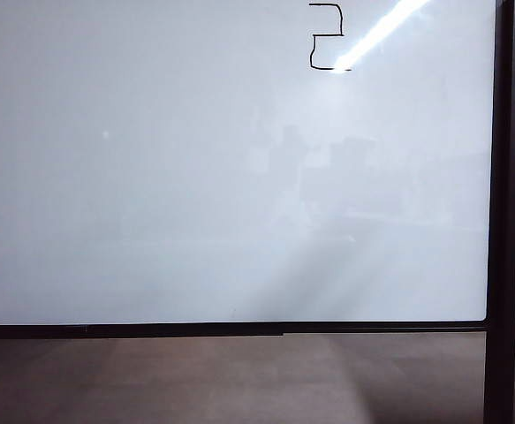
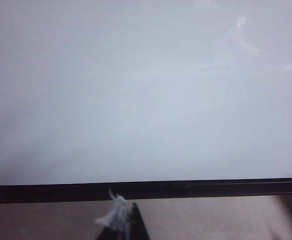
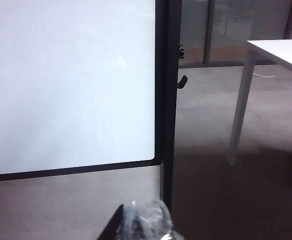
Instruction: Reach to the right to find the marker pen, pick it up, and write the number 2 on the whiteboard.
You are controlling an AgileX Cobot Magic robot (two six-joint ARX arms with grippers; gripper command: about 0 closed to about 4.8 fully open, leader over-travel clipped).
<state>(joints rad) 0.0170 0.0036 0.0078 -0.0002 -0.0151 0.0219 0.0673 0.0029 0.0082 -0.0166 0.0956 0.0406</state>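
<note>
- One whiteboard (image 1: 195, 194), one number 2 (image 1: 326, 37) drawn at its top edge.
- Marker pen not seen.
- Right gripper (image 3: 143, 222) closed, low beside the frame post (image 3: 170, 100); contents unclear.
- Left gripper (image 2: 120, 220) below the board; jaw state unclear.

Little of the robot shows. In the left wrist view, the left end effector (image 2: 119, 220) appears as a dark, tapering black finger wrapped in crumpled whitish translucent material. In the right wrist view, the right end effector (image 3: 143, 222) is a black angular piece covered with wrinkled, glossy clear wrapping.
</note>
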